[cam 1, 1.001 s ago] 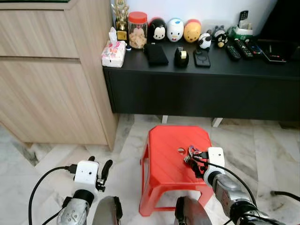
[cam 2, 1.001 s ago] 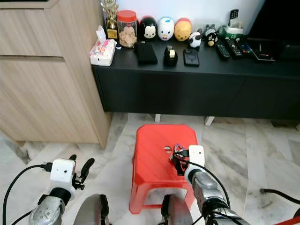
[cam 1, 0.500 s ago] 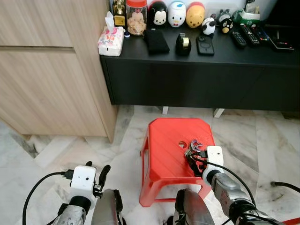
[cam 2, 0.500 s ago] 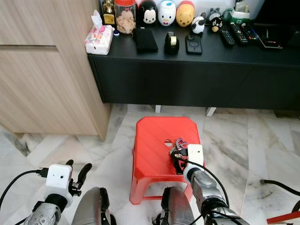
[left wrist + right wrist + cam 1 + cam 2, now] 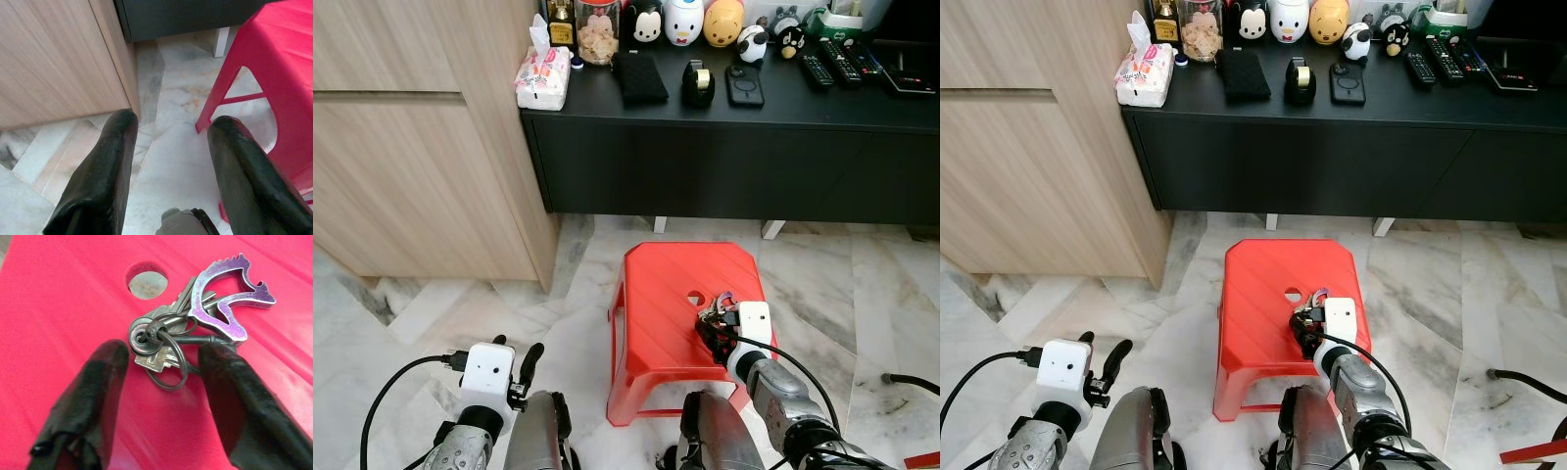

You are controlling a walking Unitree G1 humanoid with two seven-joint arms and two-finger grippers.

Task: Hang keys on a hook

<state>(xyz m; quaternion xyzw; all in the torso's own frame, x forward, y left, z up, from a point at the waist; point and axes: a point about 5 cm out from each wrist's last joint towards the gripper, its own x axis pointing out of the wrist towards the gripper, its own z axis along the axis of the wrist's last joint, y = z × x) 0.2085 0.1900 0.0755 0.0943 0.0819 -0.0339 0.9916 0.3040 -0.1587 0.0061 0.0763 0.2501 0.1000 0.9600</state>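
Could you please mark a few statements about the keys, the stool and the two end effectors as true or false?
1. The keys lie on the red stool. True.
2. The right end effector is shut on the keys. False: its fingers stand open on either side of the key rings.
3. The left end effector holds the keys. False: it is open over the marble floor.
4. The stool top has a round hole. True.

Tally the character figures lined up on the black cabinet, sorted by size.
Large round figures: 3 (black figure, white figure, yellow figure)
Small figures: 2 (panda figure, small black figure)
Total: 5
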